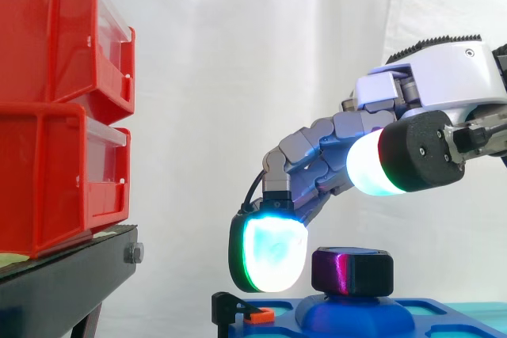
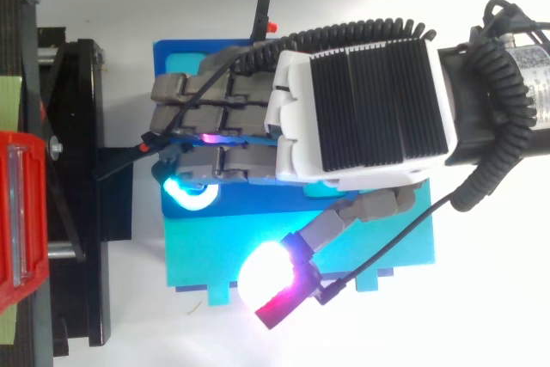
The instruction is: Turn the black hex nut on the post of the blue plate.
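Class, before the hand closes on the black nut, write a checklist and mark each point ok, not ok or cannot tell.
1. The black nut sits upright on the blue plate: ok.
2. The hand is above the nut: ok.
3. Grip on the nut: not ok. One fingertip hangs beside it and the thumb pad is raised well above it.
4. Nut centred between the fingers, seen from the top: cannot tell, the hand covers it.
5. The red bins stand apart from the hand: ok.

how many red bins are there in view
2. Both are at the left on the black stand: the upper bin sits stacked on the lower bin. More may be hidden beyond the side view's left edge.
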{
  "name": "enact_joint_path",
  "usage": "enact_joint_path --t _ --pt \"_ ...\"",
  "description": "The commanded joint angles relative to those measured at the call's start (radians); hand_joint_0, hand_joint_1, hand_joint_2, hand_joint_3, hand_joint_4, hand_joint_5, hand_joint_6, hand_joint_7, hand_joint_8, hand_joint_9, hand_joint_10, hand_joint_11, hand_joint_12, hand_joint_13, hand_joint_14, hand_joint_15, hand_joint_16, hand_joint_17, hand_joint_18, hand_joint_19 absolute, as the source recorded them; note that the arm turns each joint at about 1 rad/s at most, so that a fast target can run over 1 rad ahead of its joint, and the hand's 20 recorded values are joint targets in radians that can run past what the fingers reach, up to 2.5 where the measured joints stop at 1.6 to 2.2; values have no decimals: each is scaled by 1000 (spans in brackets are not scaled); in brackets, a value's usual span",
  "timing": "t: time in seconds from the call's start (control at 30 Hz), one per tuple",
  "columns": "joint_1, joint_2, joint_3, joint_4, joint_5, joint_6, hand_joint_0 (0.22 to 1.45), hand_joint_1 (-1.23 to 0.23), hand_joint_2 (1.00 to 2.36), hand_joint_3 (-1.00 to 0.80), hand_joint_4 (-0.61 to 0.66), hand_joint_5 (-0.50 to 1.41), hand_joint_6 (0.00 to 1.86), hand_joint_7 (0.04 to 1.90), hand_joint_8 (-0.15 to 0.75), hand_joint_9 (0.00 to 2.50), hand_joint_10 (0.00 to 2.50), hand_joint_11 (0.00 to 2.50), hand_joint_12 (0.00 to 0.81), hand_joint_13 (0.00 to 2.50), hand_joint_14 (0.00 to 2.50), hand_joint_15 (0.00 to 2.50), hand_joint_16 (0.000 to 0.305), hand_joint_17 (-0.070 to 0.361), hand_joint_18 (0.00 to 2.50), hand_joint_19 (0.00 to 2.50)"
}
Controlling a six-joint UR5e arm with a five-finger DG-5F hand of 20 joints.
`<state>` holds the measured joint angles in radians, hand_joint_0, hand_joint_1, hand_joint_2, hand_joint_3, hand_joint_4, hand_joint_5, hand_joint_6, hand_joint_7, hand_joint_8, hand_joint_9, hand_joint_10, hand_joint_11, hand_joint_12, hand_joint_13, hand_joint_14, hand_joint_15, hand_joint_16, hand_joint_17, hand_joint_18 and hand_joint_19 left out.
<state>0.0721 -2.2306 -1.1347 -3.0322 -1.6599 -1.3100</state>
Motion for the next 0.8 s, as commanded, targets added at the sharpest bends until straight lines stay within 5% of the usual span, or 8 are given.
enact_joint_path --t 0.0,0.77 --pt "0 0 0 -16 -3 0 479 -227 1000 -500 316 -148 503 973 273 407 0 0 362 341 0 44 54 121 368 390" --pt "-37 0 1 -16 -61 5 481 -227 1000 -500 315 -143 504 1006 273 416 0 0 361 352 1 50 54 121 376 389"
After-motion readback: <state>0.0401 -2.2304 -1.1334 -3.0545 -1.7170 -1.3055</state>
